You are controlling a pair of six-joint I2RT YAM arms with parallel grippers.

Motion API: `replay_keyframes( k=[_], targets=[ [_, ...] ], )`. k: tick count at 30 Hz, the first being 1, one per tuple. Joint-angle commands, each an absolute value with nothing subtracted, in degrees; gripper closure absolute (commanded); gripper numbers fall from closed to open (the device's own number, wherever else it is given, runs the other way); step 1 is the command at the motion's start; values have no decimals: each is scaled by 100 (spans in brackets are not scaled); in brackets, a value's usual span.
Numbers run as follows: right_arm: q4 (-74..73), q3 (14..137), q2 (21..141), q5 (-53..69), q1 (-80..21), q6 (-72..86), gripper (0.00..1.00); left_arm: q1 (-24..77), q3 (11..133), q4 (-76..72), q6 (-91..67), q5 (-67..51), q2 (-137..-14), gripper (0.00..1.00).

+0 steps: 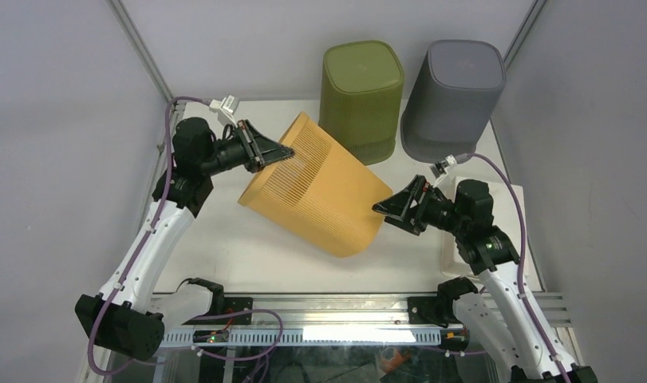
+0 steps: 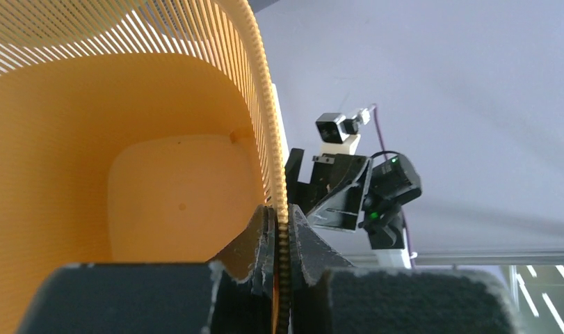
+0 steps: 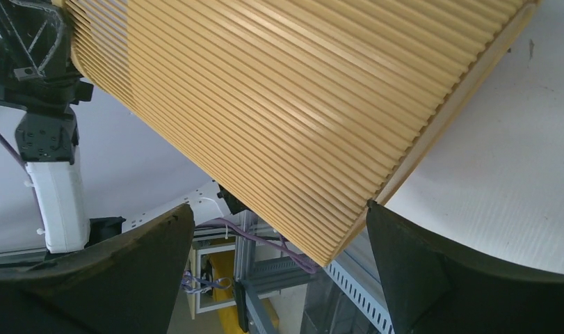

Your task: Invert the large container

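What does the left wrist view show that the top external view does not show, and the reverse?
Only the left wrist view shows the smooth inside and floor of the yellow ribbed plastic container. Only the top external view shows the olive green plastic bin and the grey plastic bin standing behind it. Both views show the yellow container, the left gripper shut on its slatted rim, and the right gripper beside it.

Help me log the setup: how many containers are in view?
3. The yellow container tilted mid-table, its rim between the left fingers; a green container at the back; a grey container at back right.
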State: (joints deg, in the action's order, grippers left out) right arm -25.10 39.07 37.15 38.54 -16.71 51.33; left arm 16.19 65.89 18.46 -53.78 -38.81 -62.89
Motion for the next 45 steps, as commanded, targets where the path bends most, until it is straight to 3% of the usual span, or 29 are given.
replay_keyframes(
  k=[1, 14, 22, 23, 24, 26, 29, 40, 45],
  targets=[
    [-2252, 3591, 3403, 4227, -1654, 5472, 2, 1689, 5933, -366, -6668, -4203, -5835, 100],
    [-2526, 3524, 3174, 3797, -1653, 5531, 2, 1718, 5010, -259, -6434, -3833, -6064, 100],
    [-2006, 3371, 3370, 3908, -1652, 5728, 2, 1717, 5364, 1401, -4786, -3459, -6551, 100],
    [-1984, 3387, 3405, 3922, -1652, 5739, 2, 1712, 5417, 1515, -4657, -3478, -6650, 94],
    [-1971, 3449, 3453, 3947, -1659, 5729, 2, 1714, 5446, 1631, -4528, -3549, -6752, 72],
    [-2019, 3659, 3574, 3989, -1652, 5649, 2, 1709, 5648, 2000, -4208, -3624, -6998, 48],
    [-2156, 4045, 3753, 4000, -1652, 5467, 2, 1715, 5980, 2564, -3715, -3314, -7155, 26],
    [-2644, 4513, 3920, 3754, -1652, 5045, 2, 1714, 7702, 4331, -2484, -1135, -7197, 13],
    [-2446, 4456, 3944, 3753, -1657, 5092, 2, 1714, 8297, 4598, -2363, -1012, -7073, 13]
  ],
)
